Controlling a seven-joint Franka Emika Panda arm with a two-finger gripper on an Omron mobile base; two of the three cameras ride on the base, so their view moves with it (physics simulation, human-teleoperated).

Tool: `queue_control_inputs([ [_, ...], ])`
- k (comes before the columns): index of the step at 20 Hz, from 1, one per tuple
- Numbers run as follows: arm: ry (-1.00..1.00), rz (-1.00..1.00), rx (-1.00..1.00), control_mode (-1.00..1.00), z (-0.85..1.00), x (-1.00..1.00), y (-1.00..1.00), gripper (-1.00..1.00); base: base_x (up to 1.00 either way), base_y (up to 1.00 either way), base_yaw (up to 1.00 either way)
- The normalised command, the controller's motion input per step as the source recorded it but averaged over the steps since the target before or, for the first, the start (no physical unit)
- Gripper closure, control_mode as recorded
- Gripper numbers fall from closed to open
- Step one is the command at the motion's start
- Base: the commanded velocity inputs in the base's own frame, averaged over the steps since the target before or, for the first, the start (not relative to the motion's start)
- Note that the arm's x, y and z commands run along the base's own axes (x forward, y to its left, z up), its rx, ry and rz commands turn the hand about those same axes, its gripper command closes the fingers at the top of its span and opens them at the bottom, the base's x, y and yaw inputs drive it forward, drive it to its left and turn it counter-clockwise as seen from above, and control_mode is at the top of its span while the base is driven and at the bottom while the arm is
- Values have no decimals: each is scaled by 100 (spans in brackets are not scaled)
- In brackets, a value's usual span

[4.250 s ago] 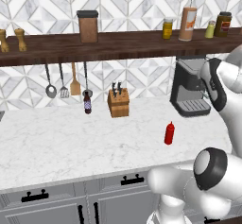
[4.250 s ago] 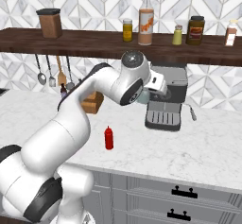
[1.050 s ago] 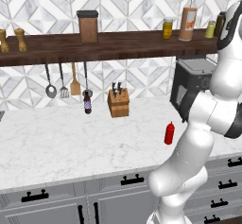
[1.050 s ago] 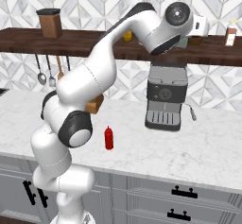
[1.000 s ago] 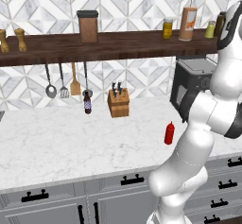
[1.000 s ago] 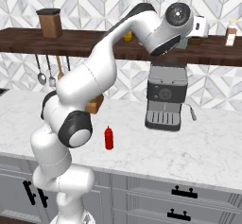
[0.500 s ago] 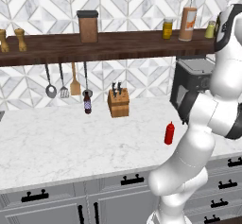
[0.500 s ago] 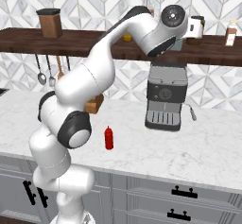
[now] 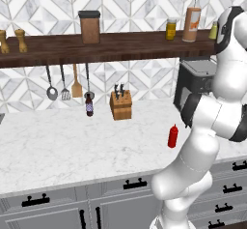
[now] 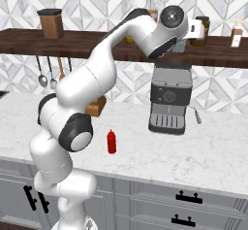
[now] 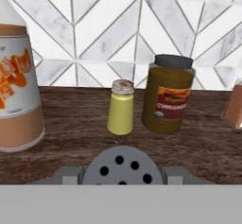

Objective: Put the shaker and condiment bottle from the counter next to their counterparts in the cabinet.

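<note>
The counter (image 9: 58,150) is carrying what is not yet shelved; above it the cabinet (image 9: 125,47), a long dark plank, is running along the wall. The arm (image 10: 111,54) is reaching up to the plank's right end, above the coffee machine (image 10: 169,100), because the matching items are standing there. Toward that end, a tall bottle with an orange label (image 11: 16,90) is standing to the left and a dark-lidded jar (image 11: 168,95) to the right, both back from the front edge. The condiment bottle (image 9: 172,136) is waiting upright on the counter, nearer its front edge than the wall, apart from everything else. The shaker (image 11: 120,164) is showing its holed cap between the finger tips; the gripper (image 11: 121,175) is gripping it at medium width, by my reading, and hovering at the plank's front edge. It is facing the small yellow-green shaker (image 11: 120,108), its likely counterpart; the bare wood in front of that one is probably where it is meant to go.
</note>
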Motion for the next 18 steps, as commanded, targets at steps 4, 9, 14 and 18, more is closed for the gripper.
queue_control_inputs([
  [4,23,0,0,-100,-9,20,-6,100,0,0,0],
  [9,3,0,0,-100,0,9,0,100,0,0,0],
  [14,2,0,0,-100,0,9,0,100,0,0,0],
  [18,0,0,0,-100,0,5,0,100,0,0,0],
])
